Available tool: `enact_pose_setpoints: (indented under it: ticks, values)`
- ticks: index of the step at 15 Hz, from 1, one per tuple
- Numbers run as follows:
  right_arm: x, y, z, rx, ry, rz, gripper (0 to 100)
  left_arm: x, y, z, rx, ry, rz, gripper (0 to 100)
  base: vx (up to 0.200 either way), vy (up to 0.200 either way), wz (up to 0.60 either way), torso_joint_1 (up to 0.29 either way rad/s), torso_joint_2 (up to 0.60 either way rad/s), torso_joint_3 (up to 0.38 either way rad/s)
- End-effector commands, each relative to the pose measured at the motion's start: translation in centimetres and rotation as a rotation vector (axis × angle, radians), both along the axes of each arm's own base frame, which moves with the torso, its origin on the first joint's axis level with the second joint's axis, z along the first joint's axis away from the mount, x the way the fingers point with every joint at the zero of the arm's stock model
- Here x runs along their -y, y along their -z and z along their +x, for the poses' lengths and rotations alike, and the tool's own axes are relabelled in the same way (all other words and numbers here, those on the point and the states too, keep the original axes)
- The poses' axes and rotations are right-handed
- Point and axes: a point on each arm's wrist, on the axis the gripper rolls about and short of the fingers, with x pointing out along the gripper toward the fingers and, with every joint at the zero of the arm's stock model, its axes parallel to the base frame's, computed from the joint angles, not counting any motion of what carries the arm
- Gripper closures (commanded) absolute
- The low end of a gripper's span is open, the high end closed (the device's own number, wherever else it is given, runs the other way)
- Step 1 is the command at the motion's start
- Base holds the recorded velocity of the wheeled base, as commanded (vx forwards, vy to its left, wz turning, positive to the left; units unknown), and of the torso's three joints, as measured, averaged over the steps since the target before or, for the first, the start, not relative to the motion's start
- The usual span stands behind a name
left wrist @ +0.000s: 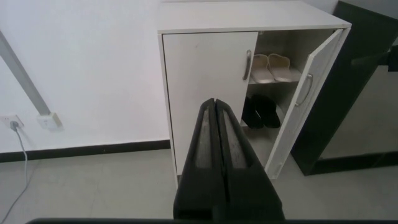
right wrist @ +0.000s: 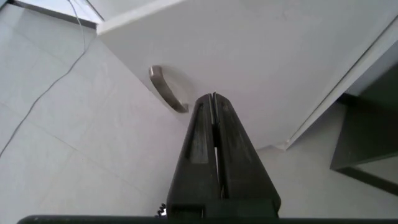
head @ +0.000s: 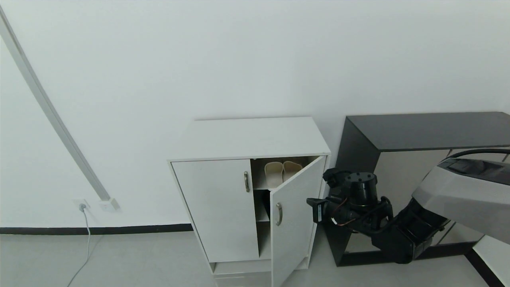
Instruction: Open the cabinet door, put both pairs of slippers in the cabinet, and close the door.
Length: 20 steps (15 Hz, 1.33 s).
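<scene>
Slippers of both pairs lie inside the cabinet (head: 247, 137): the beige pair (head: 282, 172) on the top shelf and the black pair (left wrist: 262, 112) on the shelf under it, toes pointing into the cabinet. From this I judge that the loading part is finished and only the closing is left for you.

The right door (head: 297, 215) of the cabinet stands about half open, while the left door (head: 215, 207) is shut flat. The right gripper (right wrist: 214, 98) is clenched, with nothing between its fingers, and it is at the outer face of the right door, just beside the handle (right wrist: 168, 90). I cannot tell if the tip touches the panel. Shut fingers make sense here, I think: a narrow, stiff tip pushes a door better than a spread one, and it cannot catch on the handle.

The left gripper (left wrist: 214, 102) is also clenched and holds nothing. It hangs in front of the cabinet, well apart from it, facing the left door, so it leaves the swing of the right door free.

Watch the dark sideboard (head: 418, 127) next to the cabinet on the hinge side, because the right arm works close to it.
</scene>
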Motion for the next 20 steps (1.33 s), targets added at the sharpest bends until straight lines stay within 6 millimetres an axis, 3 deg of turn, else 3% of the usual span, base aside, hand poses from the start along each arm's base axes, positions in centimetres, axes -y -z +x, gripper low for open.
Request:
enact_pose_setpoints:
  ticks: [1, 3, 12, 20]
  values:
    - [0.0, 0.5, 0.0, -0.012, -0.001, -0.007, 100, 0.0, 0.0, 0.0, -0.001, 0.0, 0.0, 100, 0.2, 0.0, 0.0, -0.017, -0.01, 0.007]
    - [0.0, 0.5, -0.1, -0.017, -0.004, -0.005, 100, 0.0, 0.0, 0.0, -0.001, 0.002, 0.001, 100, 0.2, 0.0, 0.0, 0.002, 0.0, 0.005]
    - [0.3, 0.7, -0.6, -0.028, -0.044, 0.003, 100, 0.0, 0.0, 0.0, -0.001, 0.0, 0.001, 100, 0.0, 0.0, 0.0, 0.0, 0.0, 0.0]
    - [-0.6, 1.0, 1.2, 0.009, -0.032, 0.024, 100, 0.0, 0.0, 0.0, -0.001, 0.0, 0.001, 100, 0.0, 0.0, 0.0, 0.0, 0.0, 0.0]
